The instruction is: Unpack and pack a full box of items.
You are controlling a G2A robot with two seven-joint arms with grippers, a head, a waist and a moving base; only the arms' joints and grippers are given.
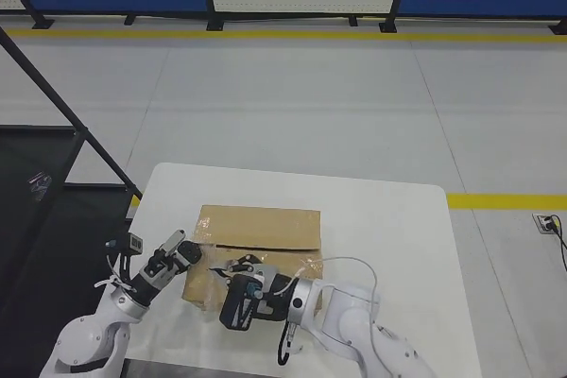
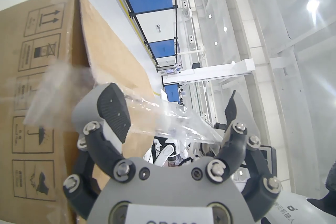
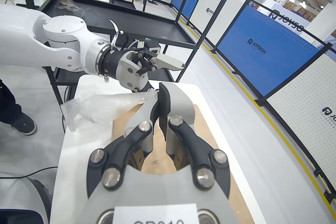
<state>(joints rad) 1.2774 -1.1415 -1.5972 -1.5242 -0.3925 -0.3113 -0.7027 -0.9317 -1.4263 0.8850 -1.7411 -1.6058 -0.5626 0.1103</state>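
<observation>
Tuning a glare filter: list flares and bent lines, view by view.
Left wrist view: ceiling lamps flare into streaks, and the clear tape glints by the box; right wrist view: straight rack and panel edges bow; top view: even light, no harsh glare on the table.

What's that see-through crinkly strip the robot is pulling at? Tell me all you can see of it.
The clear, crinkled plastic strip looks like thin, glossy packing tape. One narrow end is pinched in the shut right gripper. The wider rest stretches through the air by a corner of the brown cardboard box. It passes the open left gripper; I cannot tell whether they touch.
</observation>
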